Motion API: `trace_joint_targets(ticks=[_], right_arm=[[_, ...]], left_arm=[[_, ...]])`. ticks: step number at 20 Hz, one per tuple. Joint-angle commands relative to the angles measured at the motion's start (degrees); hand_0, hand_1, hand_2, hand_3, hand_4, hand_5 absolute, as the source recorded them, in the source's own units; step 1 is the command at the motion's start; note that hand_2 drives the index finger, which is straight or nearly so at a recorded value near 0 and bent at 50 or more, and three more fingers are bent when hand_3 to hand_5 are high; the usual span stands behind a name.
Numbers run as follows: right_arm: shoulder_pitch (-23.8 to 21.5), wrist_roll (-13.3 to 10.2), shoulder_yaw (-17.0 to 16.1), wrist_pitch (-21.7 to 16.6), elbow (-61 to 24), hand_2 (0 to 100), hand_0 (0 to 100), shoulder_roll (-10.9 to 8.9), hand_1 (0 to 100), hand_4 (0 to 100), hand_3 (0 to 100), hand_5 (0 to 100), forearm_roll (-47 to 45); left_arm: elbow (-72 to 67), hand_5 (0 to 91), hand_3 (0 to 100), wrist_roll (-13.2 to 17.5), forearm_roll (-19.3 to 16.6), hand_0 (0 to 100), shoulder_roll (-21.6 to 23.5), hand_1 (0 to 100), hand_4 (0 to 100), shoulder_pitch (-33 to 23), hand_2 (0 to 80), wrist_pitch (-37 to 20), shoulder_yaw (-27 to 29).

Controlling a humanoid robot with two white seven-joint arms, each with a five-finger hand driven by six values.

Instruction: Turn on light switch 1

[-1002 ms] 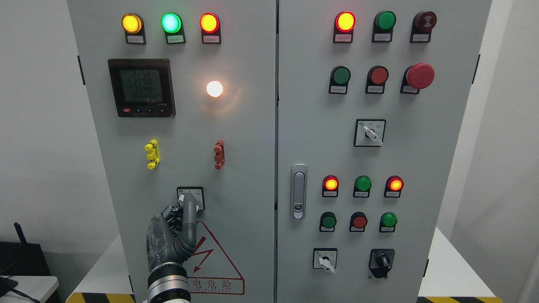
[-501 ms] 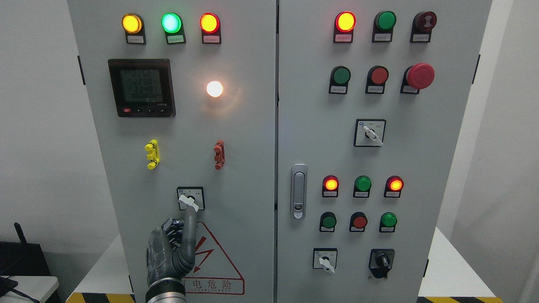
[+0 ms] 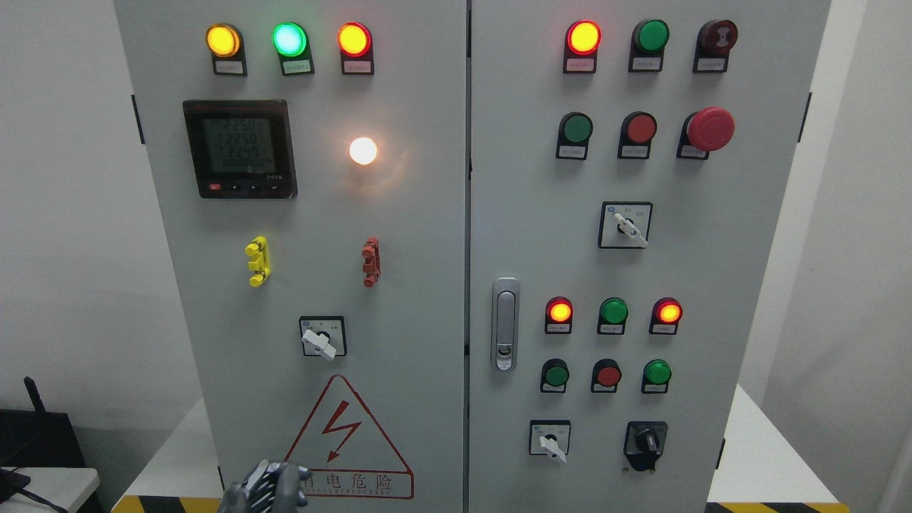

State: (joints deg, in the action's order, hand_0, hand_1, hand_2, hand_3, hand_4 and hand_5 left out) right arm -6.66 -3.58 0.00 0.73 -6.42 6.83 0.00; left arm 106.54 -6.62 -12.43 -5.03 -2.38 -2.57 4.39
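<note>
Rotary switch sits low on the left cabinet door, above the warning triangle. Its white lever points down-right; the round lamp above glows. You'd judge it a stiff, rigid detent knob: push the lever's end sideways, don't pinch. Your left hand shows at the bottom edge, fingers curled, grasping nothing, well below the switch. Right hand not seen.

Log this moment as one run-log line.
left hand: low at bottom edge, clear of panel | selector switch: untouched, lever angled lower right | white lamp: lit | right hand: not in view
</note>
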Motion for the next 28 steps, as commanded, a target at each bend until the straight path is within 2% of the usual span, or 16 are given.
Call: trace_joint_targets(ticks=[1,5,7,9,10,15,16,17,20,23,26,28], right_arm=[[0.06,-0.02,0.97,0.06,0.0,0,12,0.02,39,0,0,0,-1.41],[0.06,-0.02,0.97,0.06,0.0,0,12,0.02,39,0,0,0,-1.41],[-0.02,-0.02,0.97,0.06,0.0,0,12,-0.06,39,0,0,0,-1.41],[-0.02,-0.02,0.97,-0.03,0.0,0,12,-0.06,39,0,0,0,-1.41],[-0.02,-0.02,0.97,-0.03,0.0,0,12,-0.06,39,0,0,0,-1.41],[0.06,-0.02,0.97,-0.03,0.0,0,12,0.02,39,0,0,0,-1.41],[-0.02,-0.02,0.97,-0.03,0.0,0,12,0.02,39,0,0,0,-1.41],[-0.02,-0.02,0.97,-0.03,0.0,0,12,0.02,39,0,0,0,-1.41],[-0.02,-0.02,0.97,-0.03,0.0,0,12,0.02,39,0,0,0,-1.41],[0.06,-0.02,0.97,-0.03,0.0,0,12,-0.06,39,0,0,0,-1.41],[-0.02,-0.02,0.97,-0.03,0.0,0,12,0.02,39,0,0,0,-1.41],[0.06,-0.02,0.97,-0.03,0.0,0,12,0.02,39,0,0,0,-1.41]], left_arm=[[-17.73,49.7,71,4.15,1.96,4,1.51,3,77,-9.91,42.4,-9.62,27.4],[-33.46,42.7,64,6.17,7.59,9,1.86,0,71,-12.29,41.1,-14.12,35.32],[-44.52,36.3,56,8.81,9.35,12,2.04,0,62,-12.56,35.9,-17.8,39.27],[-55.86,32.2,51,10.92,9.53,22,2.21,0,57,-12.91,31.3,-21.32,40.78],[-59.91,30.3,48,10.93,9.53,24,2.56,0,54,-13.26,29.0,-22.2,40.78],[-75.21,21.6,34,11.54,8.65,43,3.97,0,42,-14.14,13.3,-22.12,39.99],[-79.08,20.4,32,11.8,8.65,44,4.49,0,40,-14.14,12.1,-22.04,38.95],[-81.9,14.5,23,12.07,8.56,46,4.85,0,34,-14.23,8.0,-22.04,37.02],[-90.08,7.3,11,13.82,8.65,48,6.08,0,25,-14.84,0.0,-21.86,27.02],[-96.23,3.6,0,14.35,8.74,49,6.08,0,14,-14.58,0.0,-21.69,21.11],[-100.64,0.2,0,18.12,8.65,51,6.08,0,5,-12.22,0.0,-20.11,14.01],[-102.4,0.0,0,18.49,8.65,51,5.91,0,2,-10.11,0.0,-16.17,6.72]])
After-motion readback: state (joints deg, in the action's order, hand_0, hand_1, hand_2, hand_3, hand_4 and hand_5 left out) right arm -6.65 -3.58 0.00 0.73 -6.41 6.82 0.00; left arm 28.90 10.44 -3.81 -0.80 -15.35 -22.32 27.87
